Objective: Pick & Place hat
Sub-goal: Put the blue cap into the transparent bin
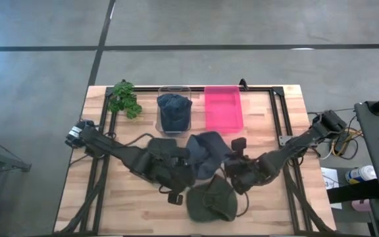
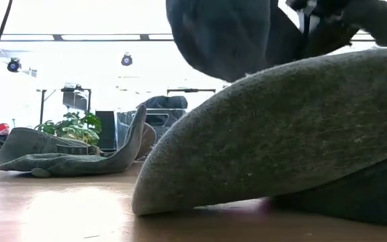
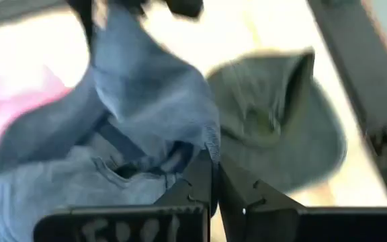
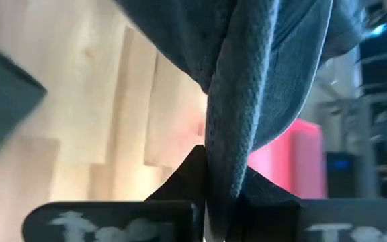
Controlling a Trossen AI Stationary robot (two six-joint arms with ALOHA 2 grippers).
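Both hands gripped the blue hat (image 1: 206, 153) mid-tabletop: the left hand (image 3: 213, 176) clamped on its soft denim-like brim, the right hand (image 4: 222, 180) pinched a nubbly woven fold. It hung crumpled between them above the wood-plank tabletop (image 1: 110, 204). Just in front lay a felt-like olive hat (image 1: 210, 199), floppy and round. Behind sat a clear bin (image 1: 175, 110) with dark cloth, a pink tray (image 1: 224, 108), a plant (image 1: 124, 99).

A grey concrete floor (image 1: 38, 79) fills the top and left of the high view, crossed by dark lines (image 1: 196, 47). The wooden bench (image 1: 120, 207) sits at centre. In the low view, bright light washes the room behind, with two ceiling lamps (image 2: 126, 60) at upper left.
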